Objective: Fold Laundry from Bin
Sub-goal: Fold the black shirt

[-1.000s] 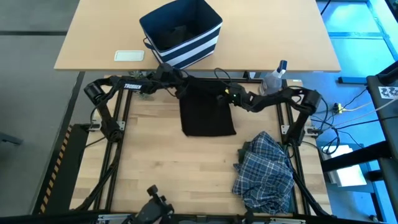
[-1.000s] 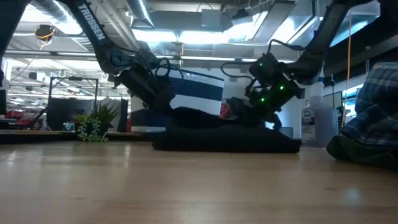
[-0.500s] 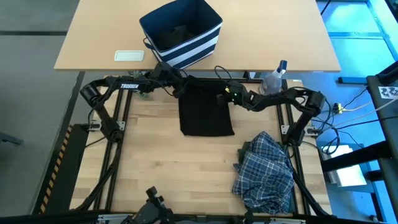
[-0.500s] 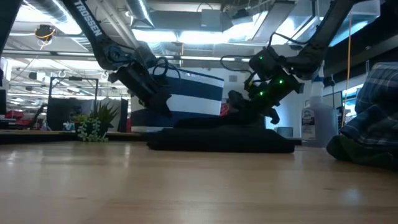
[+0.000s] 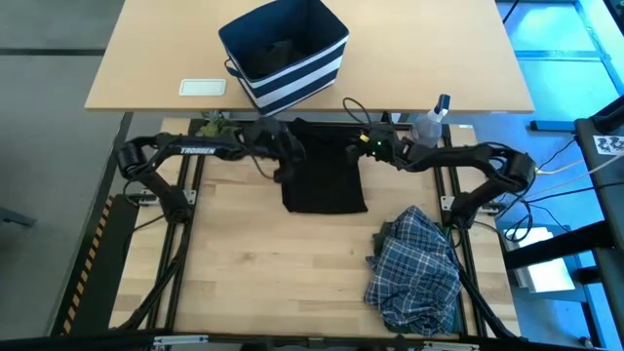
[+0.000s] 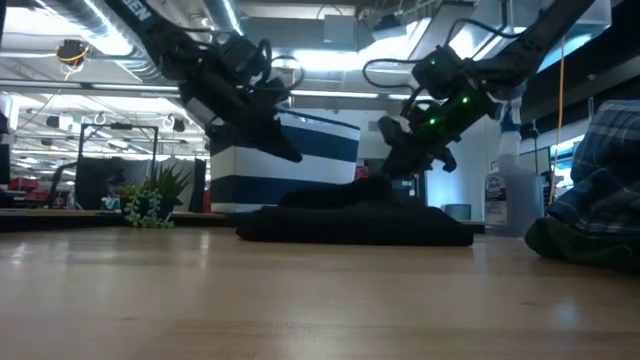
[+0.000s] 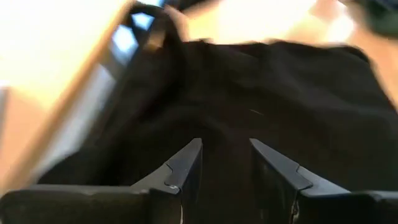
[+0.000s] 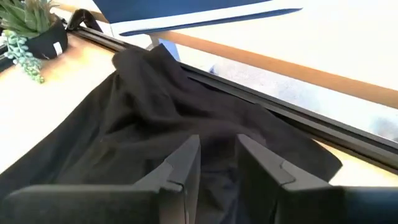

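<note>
We see the black garment [image 5: 325,177] lying flat on the desk [image 5: 263,253], its far edge draped over the back rail, just in front of the bin [image 5: 285,51]. The left gripper [image 5: 285,168] hangs over its left edge and the right gripper [image 5: 363,146] over its far right corner, both raised clear, fingers slightly parted and empty. The plaid shirt [image 5: 417,268] lies crumpled near the right front.

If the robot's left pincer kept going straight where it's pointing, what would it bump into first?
Probably the black garment. The left pincer, its fingers apart, aims right at that cloth spread just ahead, though the gap is hard to judge.
</note>
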Robot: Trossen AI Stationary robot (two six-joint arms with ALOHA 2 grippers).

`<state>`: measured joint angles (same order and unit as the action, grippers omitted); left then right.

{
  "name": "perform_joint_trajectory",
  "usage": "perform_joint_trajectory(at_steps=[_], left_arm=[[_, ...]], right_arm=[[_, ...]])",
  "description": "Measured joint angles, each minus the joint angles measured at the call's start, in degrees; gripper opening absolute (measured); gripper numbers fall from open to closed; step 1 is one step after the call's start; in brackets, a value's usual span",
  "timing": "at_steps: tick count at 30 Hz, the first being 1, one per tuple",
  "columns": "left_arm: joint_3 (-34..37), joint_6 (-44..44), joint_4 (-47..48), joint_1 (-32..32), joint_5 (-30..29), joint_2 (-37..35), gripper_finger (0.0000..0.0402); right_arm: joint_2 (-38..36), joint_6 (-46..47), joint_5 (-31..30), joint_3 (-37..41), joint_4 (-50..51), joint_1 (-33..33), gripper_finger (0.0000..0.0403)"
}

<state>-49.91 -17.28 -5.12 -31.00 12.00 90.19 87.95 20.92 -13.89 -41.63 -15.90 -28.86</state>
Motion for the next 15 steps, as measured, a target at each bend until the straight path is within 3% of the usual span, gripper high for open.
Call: perform_joint_trajectory(at_steps=[4, 11, 15], left_arm=[[0.09, -1.82, 4.75, 5.71, -2.04, 0.6, 0.0123], [2.26, -2.73, 4.99, 12.98, -4.0, 2.1, 0.0123], [4.6, -1.29, 5.19, 15.5, -4.4, 2.15, 0.0123]], right_arm=[[-2.1, -1.19, 1.01, 0.0, 2.06, 0.02, 0.0102], [-2.96, -3.61, 18.08, 0.0, -1.52, 1.12, 0.01], [-2.96, -6.21, 22.11, 0.0, -0.06, 5.77, 0.0077]])
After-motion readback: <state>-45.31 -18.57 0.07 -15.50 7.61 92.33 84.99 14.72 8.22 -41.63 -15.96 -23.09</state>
